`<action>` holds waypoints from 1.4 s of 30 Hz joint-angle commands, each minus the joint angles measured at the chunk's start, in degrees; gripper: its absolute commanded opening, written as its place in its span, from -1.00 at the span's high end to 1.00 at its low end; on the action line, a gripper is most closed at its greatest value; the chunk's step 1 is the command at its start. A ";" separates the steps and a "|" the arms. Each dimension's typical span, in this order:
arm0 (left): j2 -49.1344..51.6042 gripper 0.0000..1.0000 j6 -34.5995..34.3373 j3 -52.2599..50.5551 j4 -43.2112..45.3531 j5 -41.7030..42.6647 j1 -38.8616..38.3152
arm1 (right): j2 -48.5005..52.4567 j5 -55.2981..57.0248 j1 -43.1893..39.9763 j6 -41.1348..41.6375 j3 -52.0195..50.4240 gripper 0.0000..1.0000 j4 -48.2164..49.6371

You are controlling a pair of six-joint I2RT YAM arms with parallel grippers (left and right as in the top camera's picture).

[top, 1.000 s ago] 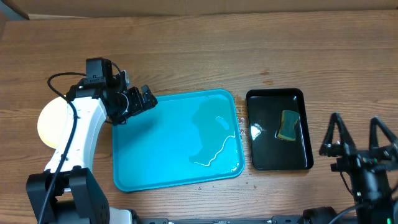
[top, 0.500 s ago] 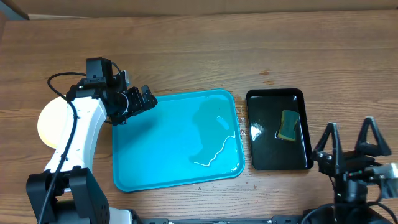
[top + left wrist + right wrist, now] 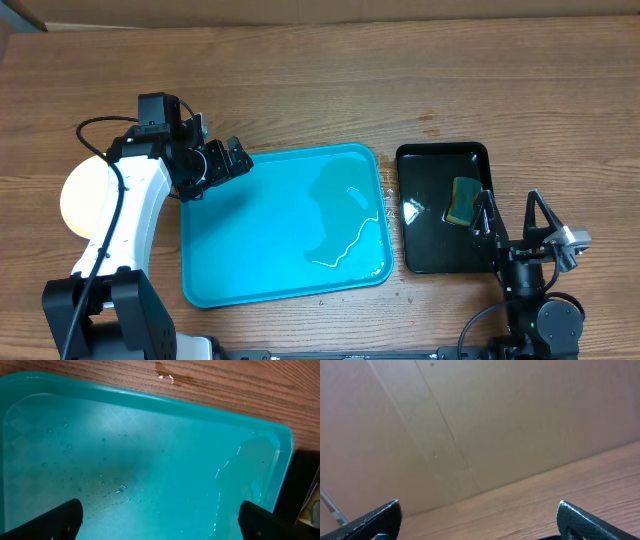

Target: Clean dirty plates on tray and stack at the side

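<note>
Left tool (image 3: 238, 157) spread wide, empty, over upper-left corner of turquoise tray (image 3: 250, 270). Water puddle (image 3: 345, 225) in tray's right half. Pale plate (image 3: 80, 195) on table left of tray, partly under left arm. Right tool (image 3: 508, 210) spread, empty, near black tray (image 3: 440, 260) holding sponge (image 3: 464, 201).

You have no legible text, label, brand, number or sign in any view. None can be read on the large rectangular turquoise-blue plastic tray (image 3: 260, 230), the smaller glossy black tray (image 3: 430, 255) or the wooden table (image 3: 400, 90).
</note>
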 commanded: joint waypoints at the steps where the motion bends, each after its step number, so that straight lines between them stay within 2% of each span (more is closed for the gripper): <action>1: -0.74 -0.99 0.85 0.98 0.04 -0.22 -0.09 | -0.63 0.42 -0.11 -1.27 -1.86 -1.00 -0.87; 8: -0.74 -0.99 0.85 0.98 0.04 -0.22 -0.09 | -0.63 0.50 -0.11 -3.41 -1.81 -1.00 -10.95; 14: -0.74 -0.99 0.85 0.98 0.04 -0.22 -0.09 | -0.66 -7.13 -0.20 -14.49 -1.81 -1.00 -11.19; 22: -0.74 -1.00 0.85 0.98 0.04 -0.22 -0.09 | -0.63 -7.15 -3.96 -14.75 -1.81 -1.00 -11.15; 42: -0.74 -1.00 0.85 0.98 0.04 -0.22 -0.09 | -0.63 -7.15 -4.09 -14.75 -1.81 -1.00 -11.15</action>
